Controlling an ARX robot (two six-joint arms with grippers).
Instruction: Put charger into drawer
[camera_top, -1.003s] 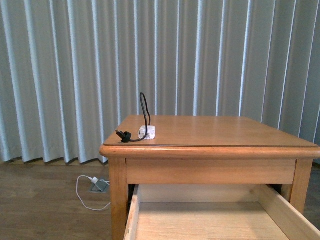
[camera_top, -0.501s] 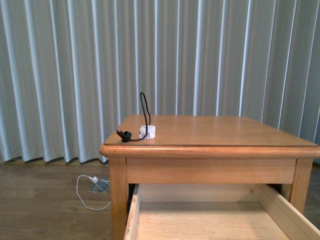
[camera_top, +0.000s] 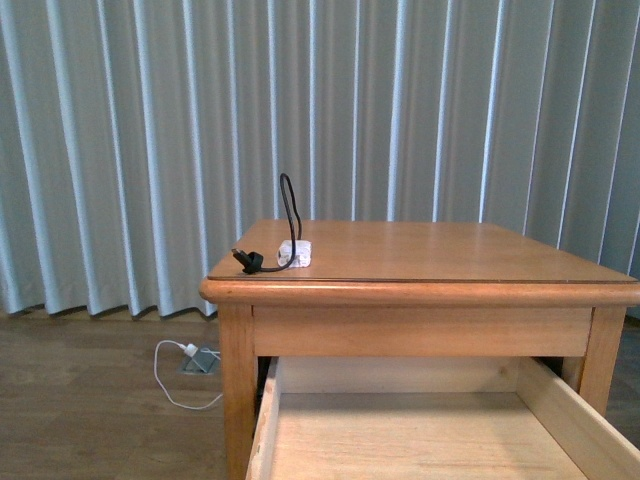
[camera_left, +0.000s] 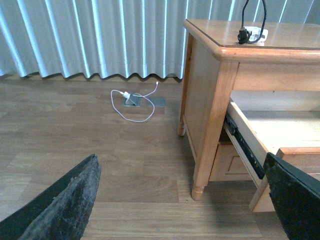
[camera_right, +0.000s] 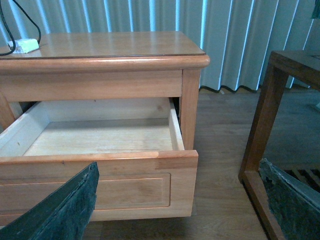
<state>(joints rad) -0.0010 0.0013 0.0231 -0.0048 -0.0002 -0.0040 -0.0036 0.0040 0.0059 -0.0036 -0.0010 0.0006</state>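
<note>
The charger (camera_top: 295, 254) is a small white block on the left part of the wooden tabletop, with a thin black cable looping up and a black connector lying beside it. It also shows in the left wrist view as the charger (camera_left: 256, 35) and in the right wrist view as the charger (camera_right: 24, 45). Below the top, the drawer (camera_top: 265, 420) stands pulled out, and its pale inside holds nothing. Its panel front (camera_right: 100, 192) is close to my right gripper (camera_right: 180, 205), which is open. My left gripper (camera_left: 182, 200) is open over the floor, left of the table. Neither arm shows in the front view.
A white cable with a white plug (camera_top: 180, 365) lies on the wood floor by a floor socket (camera_left: 132, 100), in front of the grey curtain. A second wooden frame (camera_right: 260, 125) stands to the right of the drawer. A lower drawer front (camera_left: 230, 160) sits under the open one.
The table sits slightly higher in the front view than before, so the camera has shifted. The charger lies at the same spot on the tabletop and the drawer is as far open.
</note>
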